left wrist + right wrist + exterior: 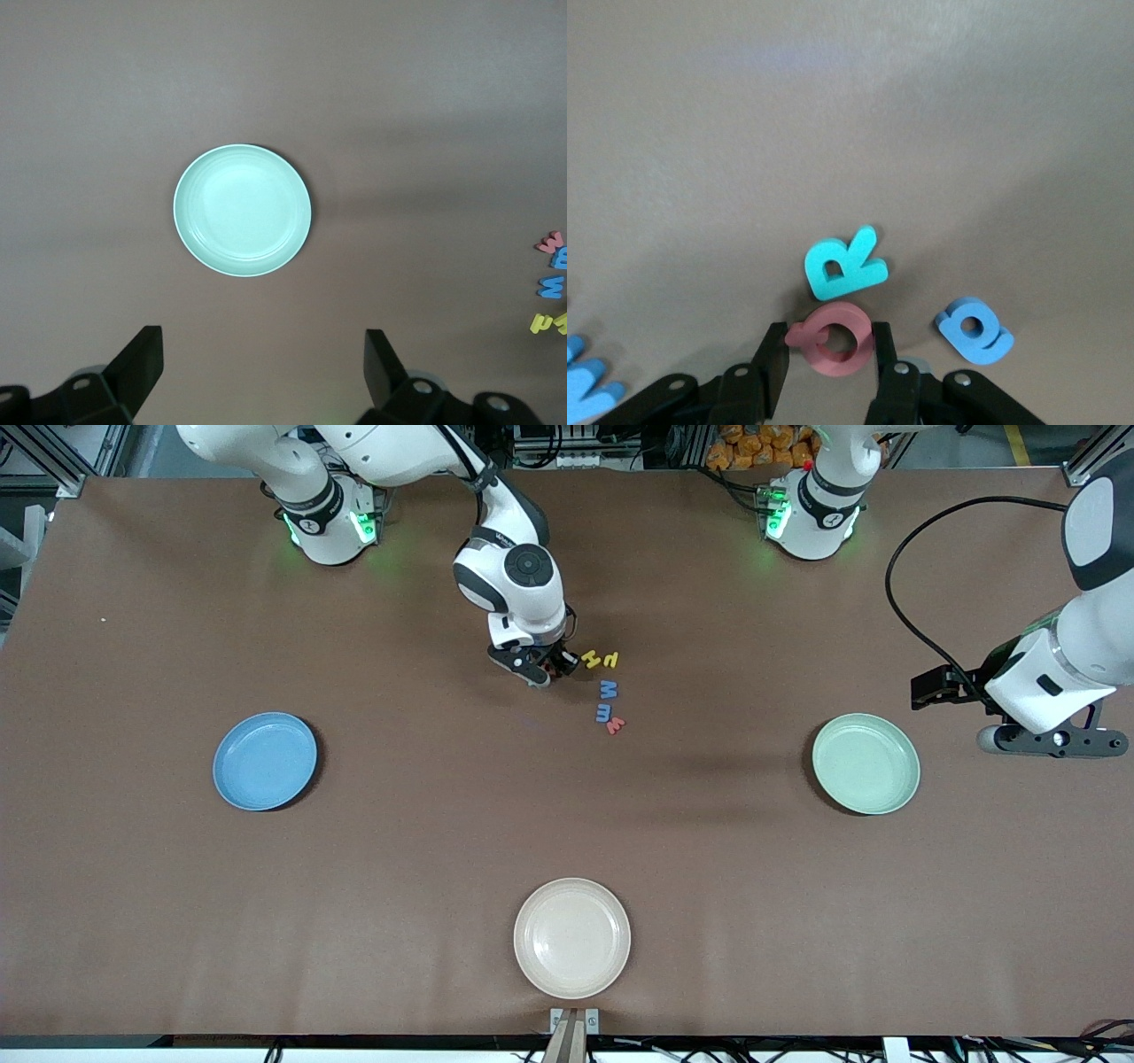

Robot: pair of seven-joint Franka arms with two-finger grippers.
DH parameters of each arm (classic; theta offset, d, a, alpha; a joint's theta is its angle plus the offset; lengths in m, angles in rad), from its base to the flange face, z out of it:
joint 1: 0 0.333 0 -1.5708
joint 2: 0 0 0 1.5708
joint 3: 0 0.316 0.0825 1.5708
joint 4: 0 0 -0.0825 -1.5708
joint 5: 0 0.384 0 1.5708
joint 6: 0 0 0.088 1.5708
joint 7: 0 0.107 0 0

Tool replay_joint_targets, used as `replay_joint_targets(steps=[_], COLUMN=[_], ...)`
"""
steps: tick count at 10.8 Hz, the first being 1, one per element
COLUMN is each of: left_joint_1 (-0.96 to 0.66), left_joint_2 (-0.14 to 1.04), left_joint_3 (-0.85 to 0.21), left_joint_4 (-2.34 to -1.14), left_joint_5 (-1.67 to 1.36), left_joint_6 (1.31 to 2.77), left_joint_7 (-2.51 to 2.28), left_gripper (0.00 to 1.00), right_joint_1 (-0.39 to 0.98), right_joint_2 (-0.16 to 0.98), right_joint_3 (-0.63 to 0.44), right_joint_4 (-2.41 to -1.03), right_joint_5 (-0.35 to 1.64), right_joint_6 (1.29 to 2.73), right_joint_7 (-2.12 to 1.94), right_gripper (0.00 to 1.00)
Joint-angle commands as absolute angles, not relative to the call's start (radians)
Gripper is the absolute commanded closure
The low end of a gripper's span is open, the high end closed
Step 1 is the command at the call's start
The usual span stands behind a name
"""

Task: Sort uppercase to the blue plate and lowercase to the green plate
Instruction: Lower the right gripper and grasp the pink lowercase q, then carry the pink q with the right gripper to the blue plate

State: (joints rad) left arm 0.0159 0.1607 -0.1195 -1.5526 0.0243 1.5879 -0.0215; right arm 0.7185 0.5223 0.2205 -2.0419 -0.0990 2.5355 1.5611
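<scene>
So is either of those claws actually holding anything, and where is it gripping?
The right gripper is shut on the red Q, fingers pressing its two outer edges, the letter low at the table. The left gripper is open, holding nothing.

A broad brown tabletop (372, 886) is filling nearly the whole front view, its matte covering showing faint creases and soft, diffuse shadows under even overhead light. Aluminium frame rails (53, 456) are crossing the corner at 10 o'clock, and another rail (1094, 452) is slanting in at 2 o'clock. At 12 o'clock, past the tabletop's edge, a heap of orange packets (753, 447) is sitting among dark cables. A small metal bracket (574, 1020) is clamping the edge at 6 o'clock, with black cables (797, 1050) trailing along the floor strip below.
</scene>
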Motion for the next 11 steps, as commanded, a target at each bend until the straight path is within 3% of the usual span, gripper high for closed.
replay_joint_targets(steps=[1, 7, 11], left_joint_1=[0.014, 0.008, 0.012], left_joint_2=[0.156, 0.147, 0.108], left_joint_3=[-0.12, -0.159, -0.209], left_joint_4=[-1.551, -1.555, -1.621], left_joint_5=[0.012, 0.009, -0.002], left_joint_6=[1.595, 1.611, 1.661], left_joint_7=[-0.04, -0.04, -0.061], left_gripper=[0.0, 0.0, 0.0], right_joint_1=[0.664, 0.519, 0.39], right_joint_2=[0.486, 0.422, 0.405], right_joint_3=[0.241, 0.245, 0.209], right_joint_4=[-2.022, -2.022, -2.02], right_joint_5=[-0.115, -0.11, -0.11], right_joint_6=[2.459, 2.349, 2.301], right_joint_7=[1.516, 1.251, 0.943], right_gripper=[0.75, 0.73, 0.73])
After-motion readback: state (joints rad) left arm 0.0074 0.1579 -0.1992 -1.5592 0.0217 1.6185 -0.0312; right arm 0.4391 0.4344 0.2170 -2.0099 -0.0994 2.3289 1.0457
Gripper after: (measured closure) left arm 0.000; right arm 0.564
